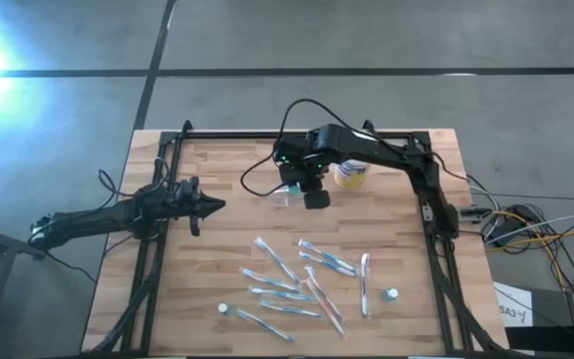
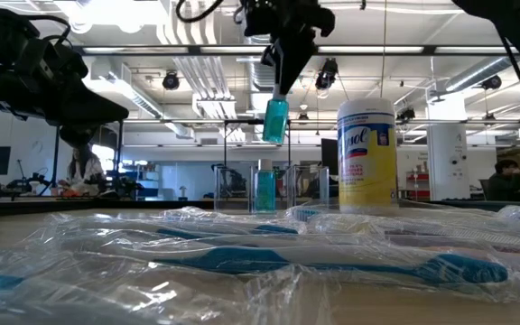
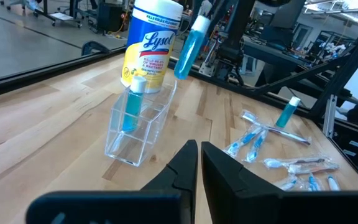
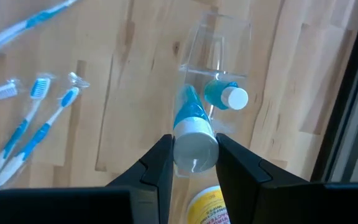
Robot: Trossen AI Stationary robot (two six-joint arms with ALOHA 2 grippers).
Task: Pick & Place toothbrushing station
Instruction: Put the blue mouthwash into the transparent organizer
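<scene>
The right gripper [image 4: 193, 163] hangs above the toothbrushing station [image 3: 138, 124], its jaws pinching a blue tube [image 2: 275, 120] by the white cap. The clear station stands on the table [image 1: 207, 269] just beside the yellow-labelled canister [image 2: 366, 153] and holds another blue tube [image 3: 131, 107]. The left gripper [image 3: 199, 163] waits at the table's left side, jaws pressed together. Wrapped toothbrushes [image 1: 302, 279] lie well apart from the station.
</scene>
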